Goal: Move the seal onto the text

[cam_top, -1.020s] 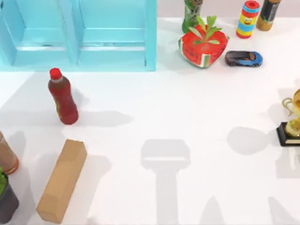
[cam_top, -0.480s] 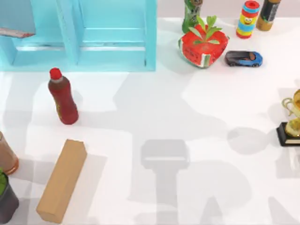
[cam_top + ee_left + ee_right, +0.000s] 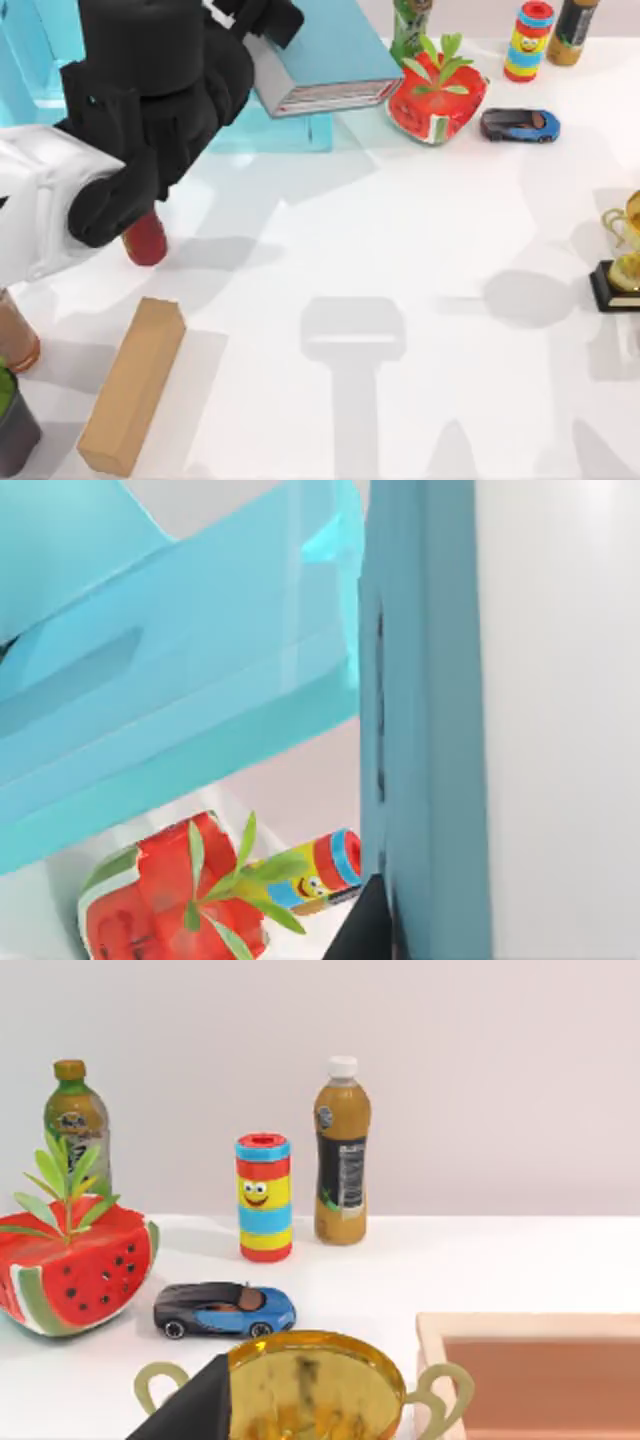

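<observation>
The text, a thick teal-blue book (image 3: pixel 340 45) with white page edges, hangs tilted in the air over the right end of the light-blue shelf. My left gripper (image 3: pixel 262 30) is shut on its left end, and the black arm covers the upper left of the top view. In the left wrist view the book's cover (image 3: pixel 430 720) stands close up, with the gripper (image 3: pixel 368 928) at its lower edge. The seal is out of view. A dark sliver of my right gripper (image 3: pixel 190 1412) shows beside a gold trophy (image 3: pixel 300 1385).
A long tan box (image 3: pixel 132 385) lies at the front left, with a red bottle (image 3: pixel 147 240) partly behind my left arm. A watermelon planter (image 3: pixel 433 95), toy car (image 3: pixel 520 124), striped tube (image 3: pixel 529 40) and bottles stand at the back right. A trophy (image 3: pixel 622 265) is at the right edge.
My left arm has swung into view from the upper left, carrying the book rightward past the shelf's right end. The red bottle is now mostly covered by the arm.
</observation>
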{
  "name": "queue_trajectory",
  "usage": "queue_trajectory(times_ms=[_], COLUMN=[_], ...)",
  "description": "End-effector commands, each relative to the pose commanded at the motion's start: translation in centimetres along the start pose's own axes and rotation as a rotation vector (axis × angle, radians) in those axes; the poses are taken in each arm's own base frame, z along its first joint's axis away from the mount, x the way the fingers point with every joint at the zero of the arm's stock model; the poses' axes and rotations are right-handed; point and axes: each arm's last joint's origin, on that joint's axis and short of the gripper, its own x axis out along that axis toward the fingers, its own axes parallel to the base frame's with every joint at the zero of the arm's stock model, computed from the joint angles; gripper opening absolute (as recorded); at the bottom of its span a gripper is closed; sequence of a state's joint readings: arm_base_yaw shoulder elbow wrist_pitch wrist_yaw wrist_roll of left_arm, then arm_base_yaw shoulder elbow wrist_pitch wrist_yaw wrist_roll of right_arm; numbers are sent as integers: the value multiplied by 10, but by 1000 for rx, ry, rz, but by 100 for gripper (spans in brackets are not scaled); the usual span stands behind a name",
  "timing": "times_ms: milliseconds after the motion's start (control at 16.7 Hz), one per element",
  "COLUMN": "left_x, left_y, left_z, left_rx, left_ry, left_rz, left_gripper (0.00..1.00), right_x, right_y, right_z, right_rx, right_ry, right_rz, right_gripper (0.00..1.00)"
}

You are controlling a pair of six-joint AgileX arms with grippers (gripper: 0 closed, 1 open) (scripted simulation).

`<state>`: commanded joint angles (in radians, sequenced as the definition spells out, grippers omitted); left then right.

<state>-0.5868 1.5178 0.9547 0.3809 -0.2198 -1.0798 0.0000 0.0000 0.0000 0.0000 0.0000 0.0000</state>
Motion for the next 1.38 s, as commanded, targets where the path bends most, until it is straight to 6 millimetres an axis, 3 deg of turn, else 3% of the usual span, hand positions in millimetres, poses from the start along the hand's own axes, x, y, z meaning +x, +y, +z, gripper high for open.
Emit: queue_trajectory(times_ms=[300,600,840,1380], left_x=[-18,-43,-54,-60], left_y=[3,31,45,45], left_z=[-115,-188,-211,-213], left_rx=[-347,-532,-585,-587], left_ry=[-40,-164,-227,-230], left_rz=[83,143,146,145], left_gripper=[0,0,0,0], right_x=[0,0,0,0], right_y=[0,0,0,0], right_z=[0,0,0,0], right_rx=[0,0,0,0], right_ry=[0,0,0,0], right_rz=[0,0,0,0], right_gripper=[100,100,100,100])
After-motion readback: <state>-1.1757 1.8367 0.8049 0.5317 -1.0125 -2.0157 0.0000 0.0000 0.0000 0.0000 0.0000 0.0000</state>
